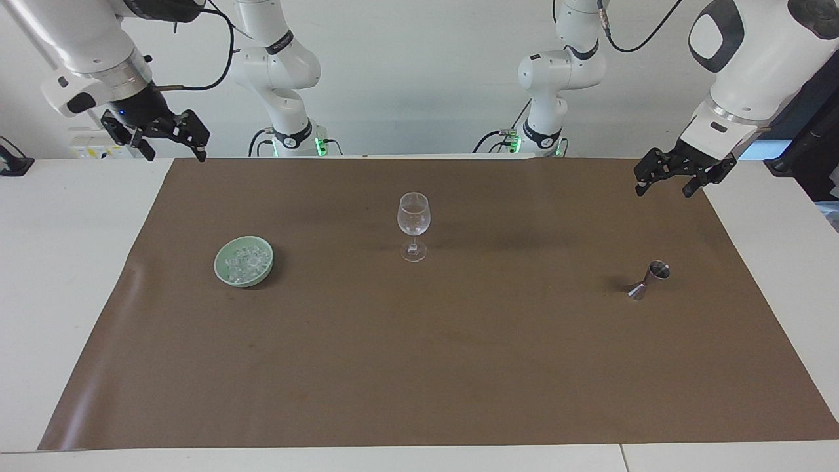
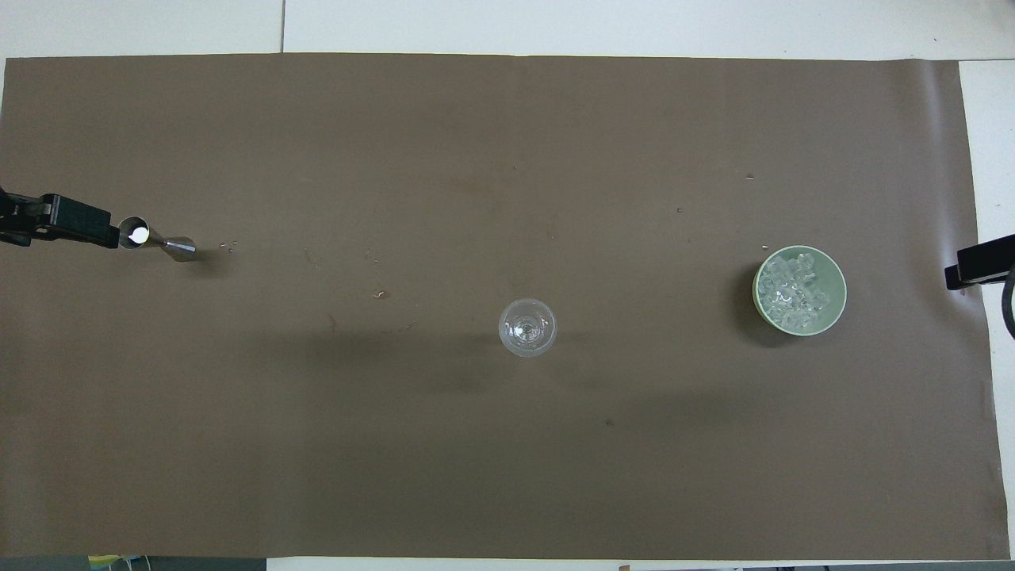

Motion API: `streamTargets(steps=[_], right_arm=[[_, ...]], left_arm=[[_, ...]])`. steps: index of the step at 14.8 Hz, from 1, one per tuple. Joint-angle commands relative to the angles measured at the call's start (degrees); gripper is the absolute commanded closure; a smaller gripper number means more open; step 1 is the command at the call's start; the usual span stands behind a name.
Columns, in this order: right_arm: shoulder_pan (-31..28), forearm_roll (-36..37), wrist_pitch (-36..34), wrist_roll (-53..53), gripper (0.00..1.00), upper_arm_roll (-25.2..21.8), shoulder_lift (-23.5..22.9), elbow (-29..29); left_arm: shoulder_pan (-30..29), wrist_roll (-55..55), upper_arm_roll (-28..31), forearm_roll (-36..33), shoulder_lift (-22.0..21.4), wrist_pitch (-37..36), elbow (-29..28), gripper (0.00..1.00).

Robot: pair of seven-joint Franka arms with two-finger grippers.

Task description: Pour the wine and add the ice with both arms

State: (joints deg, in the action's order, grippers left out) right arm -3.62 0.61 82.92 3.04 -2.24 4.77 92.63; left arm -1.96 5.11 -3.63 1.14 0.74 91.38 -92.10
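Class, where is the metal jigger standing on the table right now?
The metal jigger stands on the brown mat toward the left arm's end, slightly farther from the robots than the wine glass.

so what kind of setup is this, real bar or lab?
Most likely a robotics lab bench staged as a bar. Two white arms are mounted along a plain white table covered with brown paper, and the only props are a wine glass, a metal jigger and a green bowl of ice.
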Motion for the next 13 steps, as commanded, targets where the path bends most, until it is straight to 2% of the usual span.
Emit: streamTargets(steps=[1,7,11,13], right_arm=[[-0.87,-0.52,0.48,0.91,0.00,0.31,1.47,1.59],[-0.78,-0.52,0.48,1.00,0.00,0.31,1.56,1.68],[-0.78,-0.52,0.48,1.00,0.00,0.31,1.56,1.68],[-0.78,-0.52,0.48,1.00,0.00,0.31,1.56,1.68]], left_arm=[[0.28,0.42,0.03,-0.87,-0.21,-0.68,0.08,0.00],[-0.24,0.25,0.46,-0.96,-0.47,-2.70,0.00,0.00],[-2.60,-5.20,0.73,1.75,0.49,-4.80,1.22,0.00],[-3.66,-14.55,0.73,4.13,3.20,-5.69,4.11,0.00]])
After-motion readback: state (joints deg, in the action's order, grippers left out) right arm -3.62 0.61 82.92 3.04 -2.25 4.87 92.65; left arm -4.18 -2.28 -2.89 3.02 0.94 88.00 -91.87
